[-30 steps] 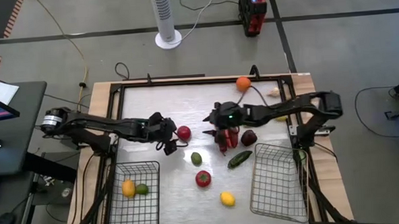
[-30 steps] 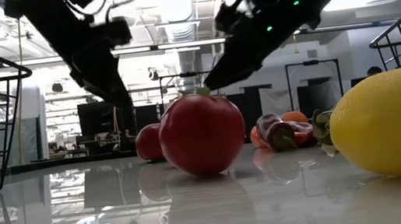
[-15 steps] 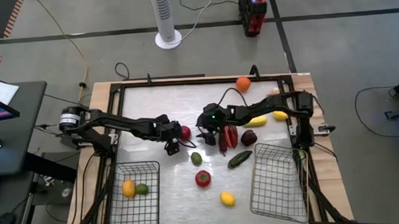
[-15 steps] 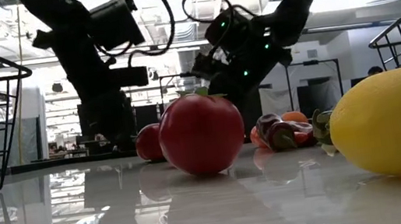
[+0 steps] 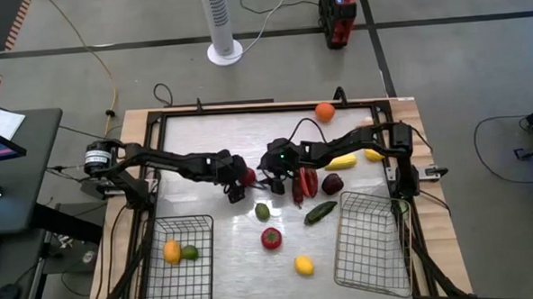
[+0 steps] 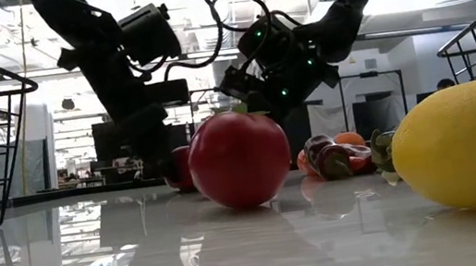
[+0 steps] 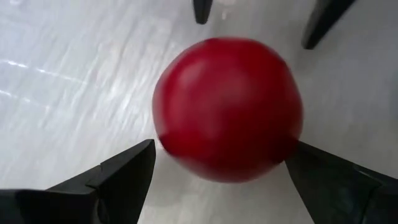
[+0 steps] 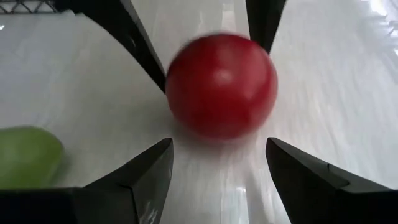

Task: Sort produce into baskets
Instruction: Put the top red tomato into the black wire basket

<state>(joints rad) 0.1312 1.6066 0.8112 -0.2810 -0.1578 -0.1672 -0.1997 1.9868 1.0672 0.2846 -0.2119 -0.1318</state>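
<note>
A red apple (image 5: 248, 176) rests on the white table between my two grippers. My left gripper (image 5: 237, 183) is open, and its fingers (image 7: 134, 168) stand close on either side of the apple (image 7: 227, 109). My right gripper (image 5: 270, 179) is open and empty. It points at the same apple (image 8: 221, 84) from the table's right, with its fingertips (image 8: 149, 168) just short of it. The left basket (image 5: 186, 277) holds a lemon (image 5: 171, 251) and a lime (image 5: 190, 253). The right basket (image 5: 372, 246) has a green item in it. My left gripper's fingers flank the apple's two sides (image 7: 163, 134), coming at it low from the table's left. The apple sits on the table. I cannot tell whether the fingers touch it.
Red peppers (image 5: 304, 184), a dark plum (image 5: 332, 184) and a cucumber (image 5: 320, 212) lie right of my right gripper. A lime (image 5: 262, 211), another red fruit (image 5: 270, 239) and a lemon (image 5: 303, 265) lie nearer. An orange (image 5: 324, 112) and garlic (image 5: 364, 123) lie at the far edge.
My left gripper has gone toward the table's right and down until its fingers flank the red apple. My right gripper has gone from above the peppers toward the table's left and down to the same apple. The apple has stayed where it was.
</note>
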